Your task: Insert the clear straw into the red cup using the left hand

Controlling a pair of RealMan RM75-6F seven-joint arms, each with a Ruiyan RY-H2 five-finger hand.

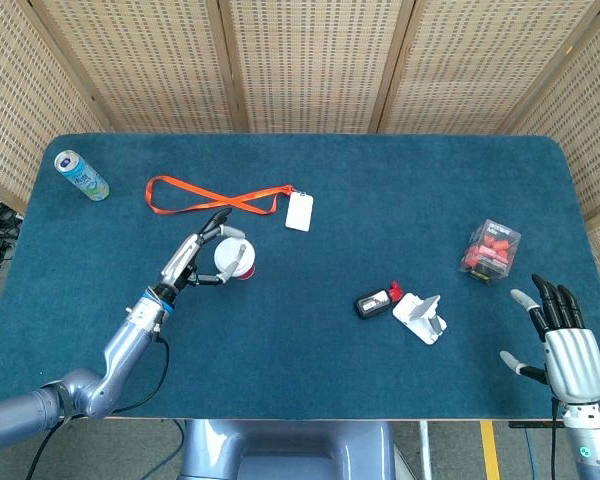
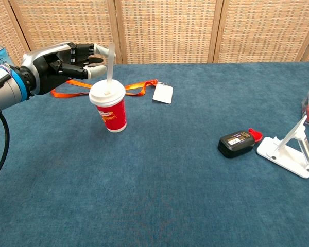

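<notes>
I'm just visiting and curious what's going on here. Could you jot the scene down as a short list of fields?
setting: blue table
cup: red cup with white lid, upright
straw: clear straw stands in the lid
left hand: left hand beside the straw, fingers apart, apparently not holding it
right hand: right hand open at the table edge
nearby: orange lanyard, can

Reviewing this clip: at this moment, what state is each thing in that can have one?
clear straw: upright, standing in the lid
red cup: upright, lidded
left hand: fingers apart beside the straw
right hand: open, holding nothing
drink can: standing upright
phone stand: propped open
</notes>
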